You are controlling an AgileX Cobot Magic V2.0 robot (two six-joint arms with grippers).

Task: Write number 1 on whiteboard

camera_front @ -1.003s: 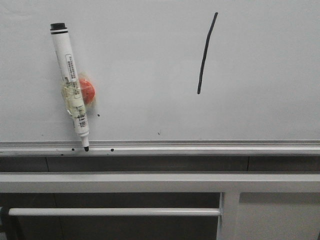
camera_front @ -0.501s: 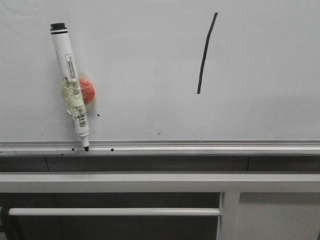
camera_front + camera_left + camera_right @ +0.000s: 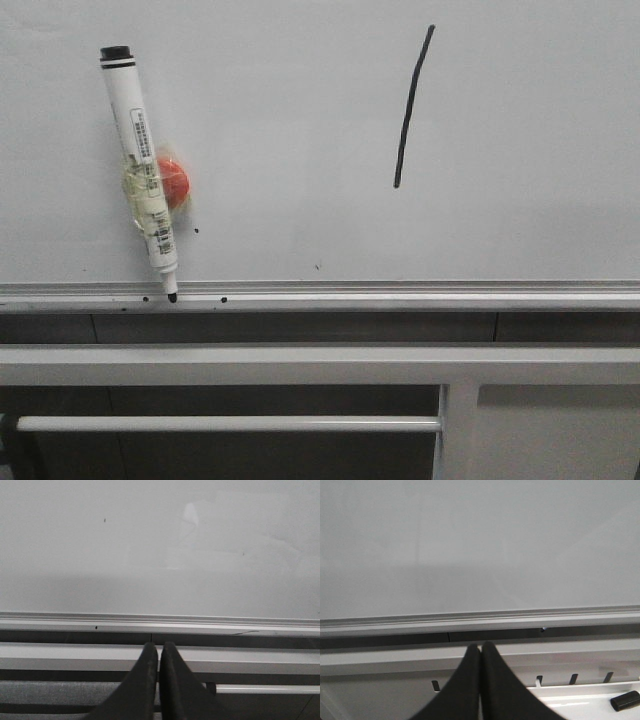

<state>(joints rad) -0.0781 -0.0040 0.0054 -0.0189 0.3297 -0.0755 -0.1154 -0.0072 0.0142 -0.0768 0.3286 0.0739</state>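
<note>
The whiteboard (image 3: 300,120) fills the front view, with its silver bottom rail (image 3: 400,295) below. The number 1 (image 3: 410,110) is a thin black slanted stroke at the upper right of the board. A white marker (image 3: 140,165) with a black cap end stands tilted at the left, taped to an orange-red round magnet (image 3: 173,183), its black tip on the rail. Neither gripper shows in the front view. My left gripper (image 3: 159,647) is shut and empty, below the board's rail (image 3: 200,625). My right gripper (image 3: 480,646) is shut and empty, below the rail (image 3: 470,619).
White metal frame bars (image 3: 300,365) run below the rail, with a thin horizontal rod (image 3: 230,424). Small black specks (image 3: 196,231) dot the board. In the right wrist view a small black cap-like piece (image 3: 625,700) lies on a white slotted tray.
</note>
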